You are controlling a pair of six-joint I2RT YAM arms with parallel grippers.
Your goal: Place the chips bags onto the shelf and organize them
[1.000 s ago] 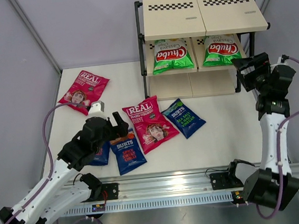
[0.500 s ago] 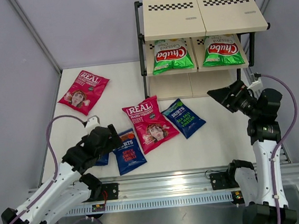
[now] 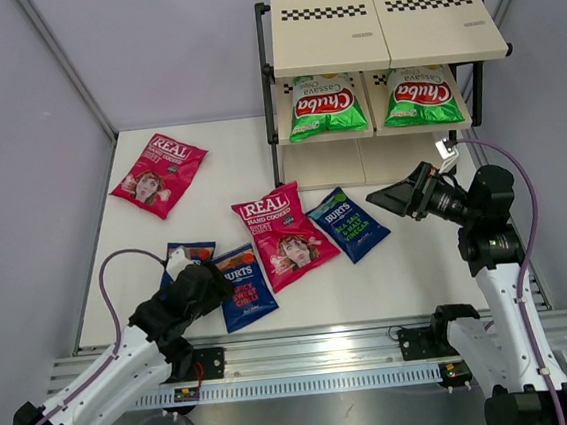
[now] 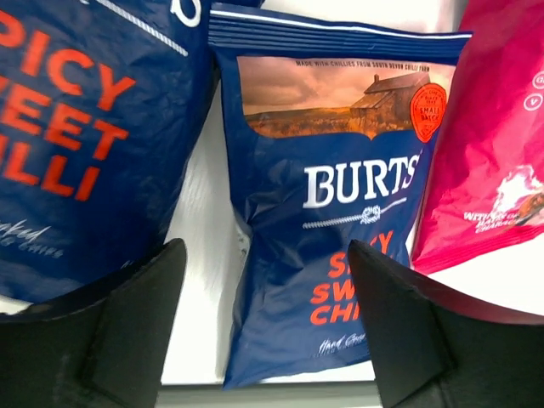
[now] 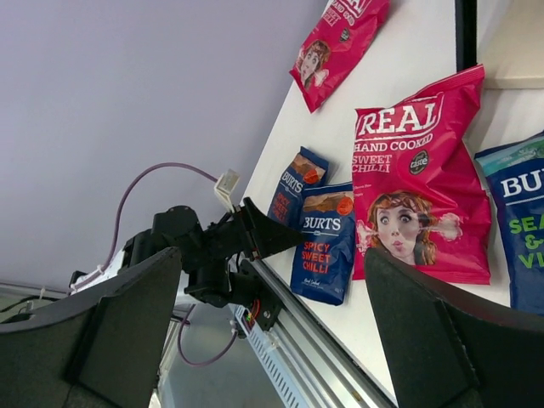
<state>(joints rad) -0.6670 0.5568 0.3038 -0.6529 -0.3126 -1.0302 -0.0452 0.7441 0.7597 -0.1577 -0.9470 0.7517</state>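
Two Chuba bags (image 3: 326,105) lie on shelf (image 3: 332,39) mid tier, near right claw (image 3: 391,198) but farther back; that claw hangs open above desk (image 3: 419,260). Low over desk, left claw (image 4: 265,280) also open, gripping nothing: BURTS bag (image 4: 331,212) lies below btwn its fingers, 2nd BURTS bag (image 4: 76,127) to its left, REAL bag (image 4: 501,144) to its right.

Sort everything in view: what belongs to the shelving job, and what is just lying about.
Job:
shelf
two Chuba bags
two REAL bags
three BURTS bags

Not the job:
purple cables
mounting rail
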